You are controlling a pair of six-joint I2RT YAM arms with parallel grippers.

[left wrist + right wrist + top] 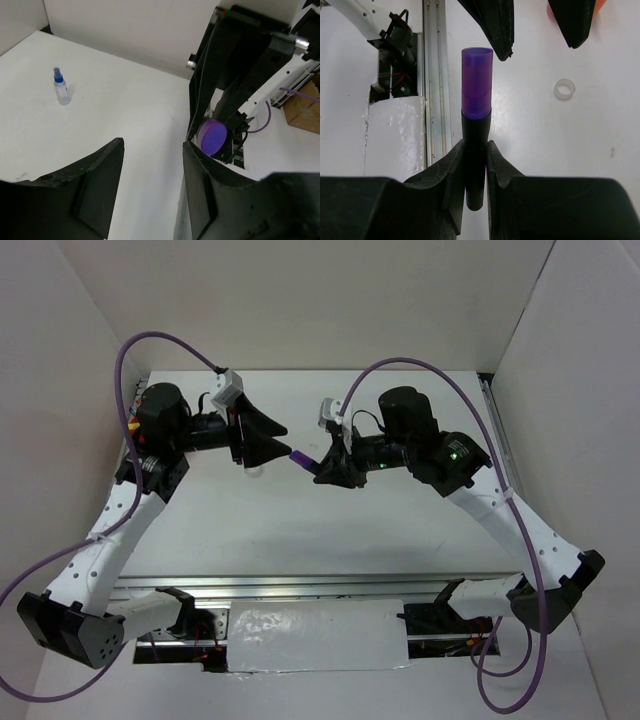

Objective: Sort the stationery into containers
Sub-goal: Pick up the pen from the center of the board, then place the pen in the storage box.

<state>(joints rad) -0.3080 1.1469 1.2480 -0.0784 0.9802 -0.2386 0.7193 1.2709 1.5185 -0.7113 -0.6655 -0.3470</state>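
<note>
From above: purple marker (300,458) pinched in right gripper (322,466) over mid-table, long axis left-right, cap toward left gripper (283,440), parted and empty. Left wrist alone: tiny blue-capped bottle (61,87) upright on table (125,100), marker cap end-on just past one finger. Right wrist alone: white tape ring (564,89) lying flat, marker running straight out from clamped jaws.

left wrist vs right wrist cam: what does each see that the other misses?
Left wrist only: a small blue-capped bottle standing upright, and a brown cardboard box at the right edge. Right wrist only: a white tape ring lying flat, and at the top a sliver of what is likely the orange cup. Both: the purple marker, gripped by the right tool, pointing at the open left tool.
</note>
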